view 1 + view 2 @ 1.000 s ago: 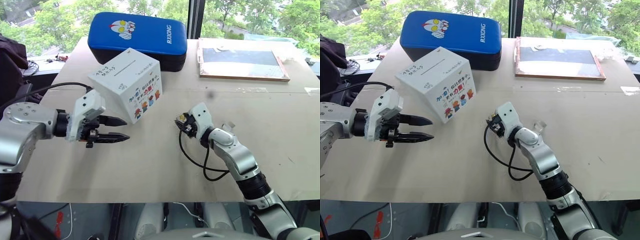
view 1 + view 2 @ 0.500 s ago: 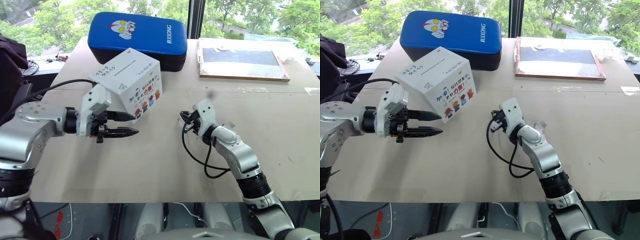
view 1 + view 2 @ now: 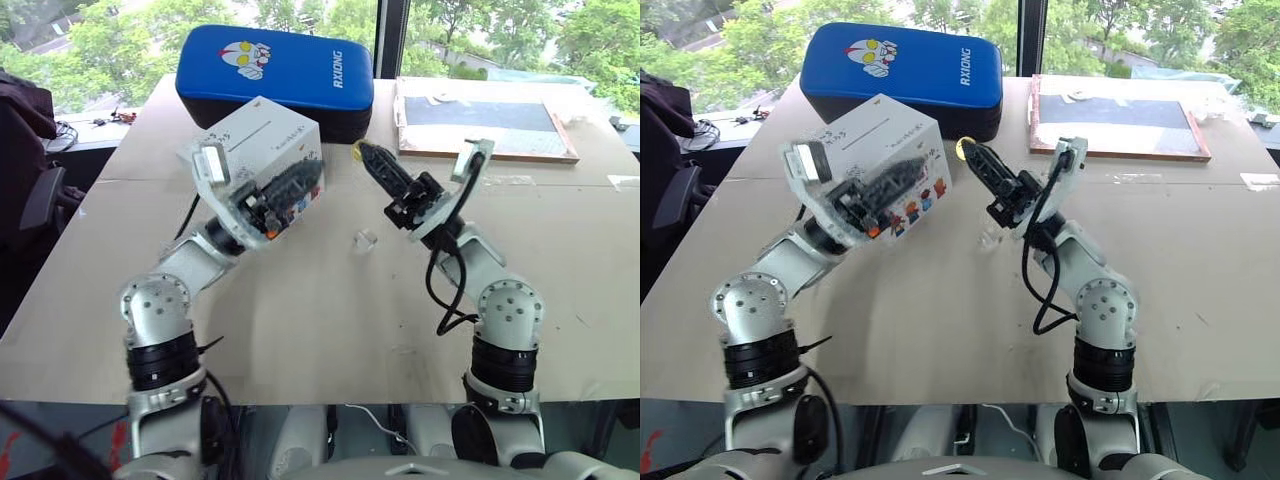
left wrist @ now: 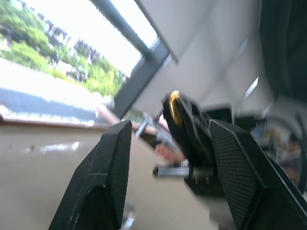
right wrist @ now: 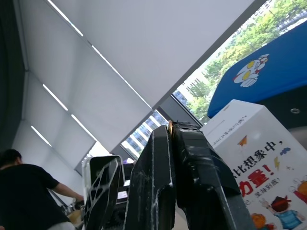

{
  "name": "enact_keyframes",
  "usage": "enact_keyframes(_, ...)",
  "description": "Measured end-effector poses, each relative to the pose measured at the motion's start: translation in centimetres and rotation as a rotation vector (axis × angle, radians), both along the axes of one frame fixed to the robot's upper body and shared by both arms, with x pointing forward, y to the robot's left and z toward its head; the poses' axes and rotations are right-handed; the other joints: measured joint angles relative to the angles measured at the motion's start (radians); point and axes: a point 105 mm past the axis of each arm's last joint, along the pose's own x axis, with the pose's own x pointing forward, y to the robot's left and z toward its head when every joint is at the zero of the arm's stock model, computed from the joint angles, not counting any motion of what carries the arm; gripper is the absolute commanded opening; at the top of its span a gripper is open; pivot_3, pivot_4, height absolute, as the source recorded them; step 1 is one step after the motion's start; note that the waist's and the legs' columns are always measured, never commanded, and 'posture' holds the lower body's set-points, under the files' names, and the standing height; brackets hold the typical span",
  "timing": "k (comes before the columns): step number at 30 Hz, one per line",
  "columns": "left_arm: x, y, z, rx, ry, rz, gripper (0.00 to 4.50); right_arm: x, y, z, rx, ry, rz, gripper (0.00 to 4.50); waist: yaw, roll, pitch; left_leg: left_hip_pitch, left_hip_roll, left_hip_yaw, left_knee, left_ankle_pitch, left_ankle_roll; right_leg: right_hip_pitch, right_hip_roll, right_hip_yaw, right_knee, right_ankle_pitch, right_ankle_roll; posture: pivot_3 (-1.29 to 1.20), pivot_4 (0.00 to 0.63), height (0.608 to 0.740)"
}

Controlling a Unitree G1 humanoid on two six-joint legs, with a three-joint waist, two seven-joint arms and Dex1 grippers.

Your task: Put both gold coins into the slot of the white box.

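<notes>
White box [image 3: 262,150]: one, on the table [image 3: 300,330], slot [image 3: 252,137] on its upper face. Gold coin [image 3: 357,152]: one seen, pinched at the tips of the right tool [image 3: 367,157], jaws together on it, raised just beside the box. Left tool [image 3: 300,180]: one, jaws apart, empty, in front of the box. Blue padded case [image 3: 275,75]: one, behind the box. Framed board [image 3: 485,125]: one. Clear plastic piece [image 3: 365,240]: one. Table pale wood; windows with trees behind.

white box [image 3: 262,150] with colourful cartoons, blue padded case [image 3: 275,75], gold coin [image 4: 175,107]
</notes>
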Motion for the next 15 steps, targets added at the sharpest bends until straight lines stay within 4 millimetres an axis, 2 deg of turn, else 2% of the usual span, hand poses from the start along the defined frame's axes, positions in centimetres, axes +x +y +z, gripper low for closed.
enact_keyframes(5,-0.6,-0.4,0.7,-0.076,0.017,-0.063,2.61,-0.4,0.6,0.6,-0.003,-0.017,0.038,0.08,-0.001,0.000,0.000,0.000,0.000,0.001,0.000,0.000,0.000,0.000,0.004,0.000,0.000,0.000,0.000,0.00,0.150,0.740)
enact_keyframes(6,-0.9,-0.6,0.6,-0.080,0.024,-0.083,2.04,-0.6,0.8,0.6,-0.007,-0.019,0.049,0.00,-0.001,0.000,0.000,0.000,-0.001,0.001,0.000,0.000,0.000,0.000,0.004,0.000,0.000,0.000,0.000,0.00,0.150,0.740)
enact_keyframes(7,-1.1,-0.7,0.6,-0.081,0.028,-0.099,1.75,-0.7,0.9,0.6,-0.008,-0.021,0.056,0.00,-0.001,0.000,0.000,0.000,-0.001,0.001,0.000,0.000,0.000,0.000,0.004,0.000,0.000,0.000,0.000,0.00,0.150,0.740)
enact_keyframes(10,-1.9,-1.5,0.1,-0.067,0.050,-0.159,1.75,-1.0,1.2,0.7,-0.015,-0.032,0.080,0.00,-0.001,0.000,0.000,0.000,-0.001,0.001,0.000,0.000,0.000,0.000,0.004,0.000,-0.001,0.000,0.000,0.00,0.150,0.740)
enact_keyframes(15,-2.0,-2.0,-0.2,-0.041,0.065,-0.179,1.75,-1.8,1.6,1.0,-0.025,-0.057,0.113,0.00,0.000,0.000,0.000,0.000,-0.001,0.001,0.000,0.000,0.000,0.000,0.004,0.000,-0.001,0.000,0.000,0.00,0.150,0.740)
